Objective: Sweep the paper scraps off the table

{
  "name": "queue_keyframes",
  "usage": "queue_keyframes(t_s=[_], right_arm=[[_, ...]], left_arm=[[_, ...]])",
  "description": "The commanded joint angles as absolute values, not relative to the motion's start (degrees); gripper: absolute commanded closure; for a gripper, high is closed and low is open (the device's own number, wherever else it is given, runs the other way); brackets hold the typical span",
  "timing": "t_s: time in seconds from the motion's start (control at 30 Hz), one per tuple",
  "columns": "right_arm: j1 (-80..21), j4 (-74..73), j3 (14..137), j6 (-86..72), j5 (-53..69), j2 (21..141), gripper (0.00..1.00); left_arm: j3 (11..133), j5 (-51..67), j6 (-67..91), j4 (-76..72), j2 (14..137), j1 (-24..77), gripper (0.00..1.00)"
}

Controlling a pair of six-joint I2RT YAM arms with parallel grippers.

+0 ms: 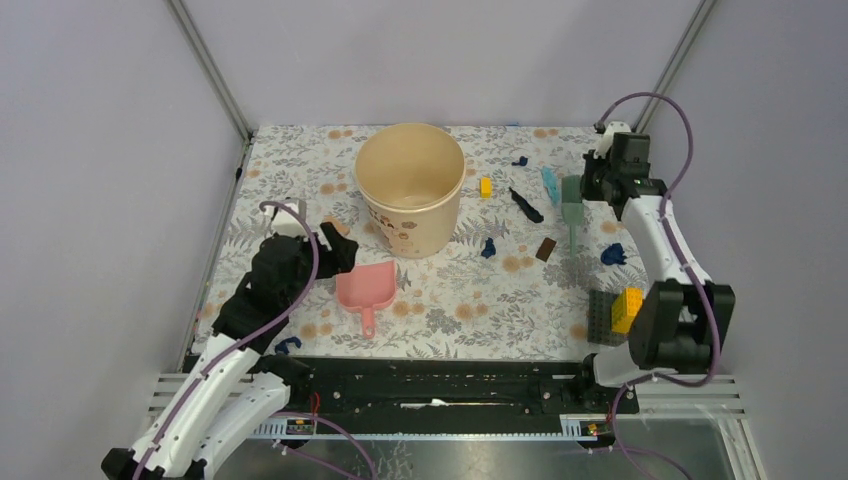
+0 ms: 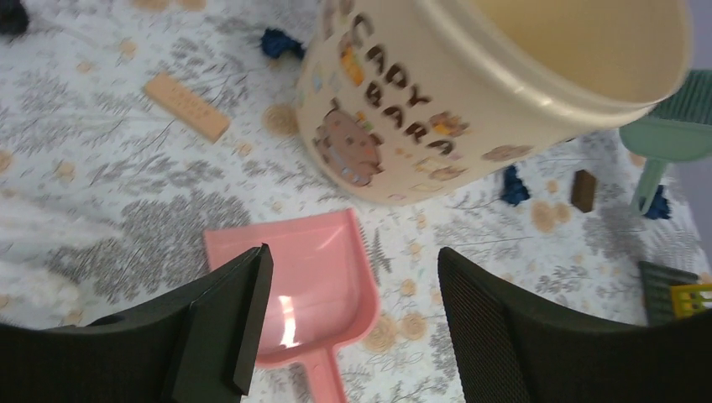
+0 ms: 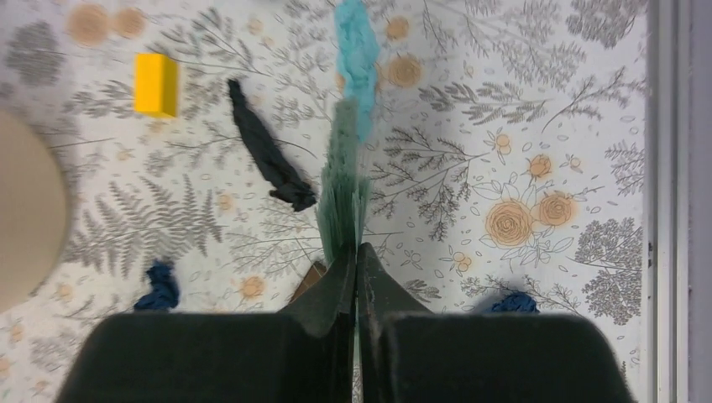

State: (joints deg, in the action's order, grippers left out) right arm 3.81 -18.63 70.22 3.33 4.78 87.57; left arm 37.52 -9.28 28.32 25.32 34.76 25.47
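A flower-printed table [image 1: 470, 300] seen from above, with a robot arm at each near corner.

At the left, the left gripper [image 2: 353, 277] hovers well above a pink dustpan [image 1: 365, 285]. Its fingers are spread wide to either side of the pan and do not touch it. The pan lies flat, handle towards the robot, just in front of a cream bucket [image 1: 410, 185].

Right of the bucket are the paper scraps [image 1: 488, 247]: small, crumpled, dark blue bits and one long black strip [image 1: 526, 205]. They lie loose and well apart on the table. One sits at the far edge [image 1: 519, 160], one near the right arm [image 1: 613, 254], and one close to the left arm's base [image 1: 288, 345]. Among them are a yellow brick [image 1: 485, 186], a brown block [image 1: 545, 249] and a teal piece [image 1: 550, 183]. A grey baseplate [image 1: 603, 318] sits at the near right.

At the right, the right gripper [image 3: 358, 252] has its fingers pressed together on a green brush [image 1: 572, 210].

This looks like the tool pick-up step: the brush is in hand, the dustpan is not, and no scrap appears gathered. The next move likely calls for the left fingers to drop and close on the pan's handle. The scraps look light and may scatter under a quick stroke.
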Motion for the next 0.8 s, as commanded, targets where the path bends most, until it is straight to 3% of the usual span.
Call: queue_keyframes(t_s=[0.0,0.33,0.63,0.77], right_arm=[[4.04,-19.93,68.23,3.24,10.25,79.62,1.00],[4.04,-19.73,64.64,-0.96,32.55,65.91,1.00],[4.03,-17.71,62.40,-7.59,42.01,61.40,1.00],[4.04,-15.54,61.13,-10.24,48.04,60.98,1.00]], left_arm=[[44.56,-2.04,28.89,19.26,38.61,25.44,0.24],[50.46,9.13,31.81,6.22,46.47,30.54,0.24],[61.08,-5.09,22.77,1.19,64.70,50.91,0.22],[63.35,-10.69,23.64,-2.30,72.61,55.43,0.19]])
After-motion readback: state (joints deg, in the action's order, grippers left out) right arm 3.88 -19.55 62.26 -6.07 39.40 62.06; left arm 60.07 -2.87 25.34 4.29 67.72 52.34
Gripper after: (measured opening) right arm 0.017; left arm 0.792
